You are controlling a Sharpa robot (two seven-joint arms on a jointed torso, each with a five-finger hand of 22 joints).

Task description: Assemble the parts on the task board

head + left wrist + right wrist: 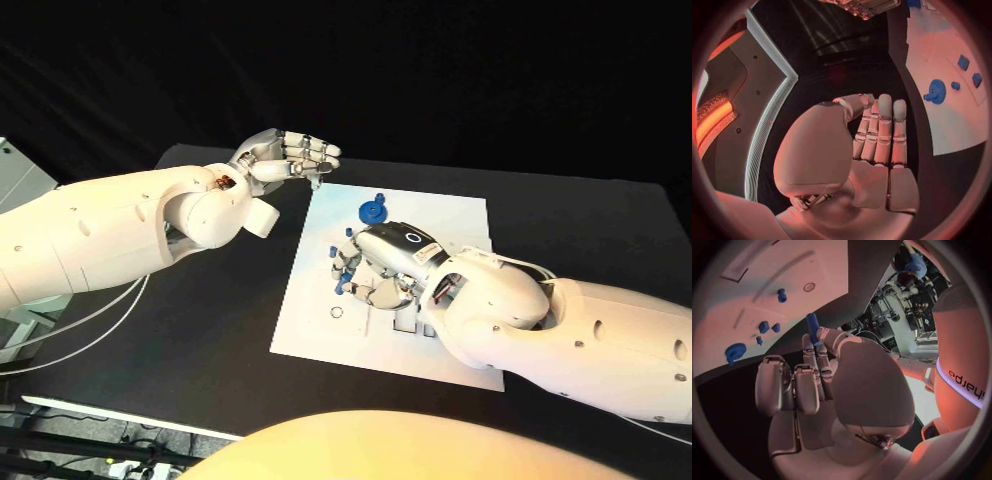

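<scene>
The white task board [450, 216] lies mid-table. My right hand [384, 262] hovers over its middle and pinches a slim blue peg [812, 327] between thumb and fingers, plain in the right wrist view. A blue gear [371, 211] lies near the board's far edge, and small blue parts [343, 286] show beside the right hand's fingers. The right wrist view also shows the gear [734, 351], several small blue parts [764, 326] and a round hole [809, 287] on the board [767, 270]. My left hand [289, 155] hangs off the board's far left corner, fingers curled in, holding nothing.
The black table [202, 340] surrounds the board, with bare room at its left and front. In the left wrist view the curled left hand [876, 135] sits beside the board [954, 120], where the gear [936, 91] and square blue parts [962, 62] lie.
</scene>
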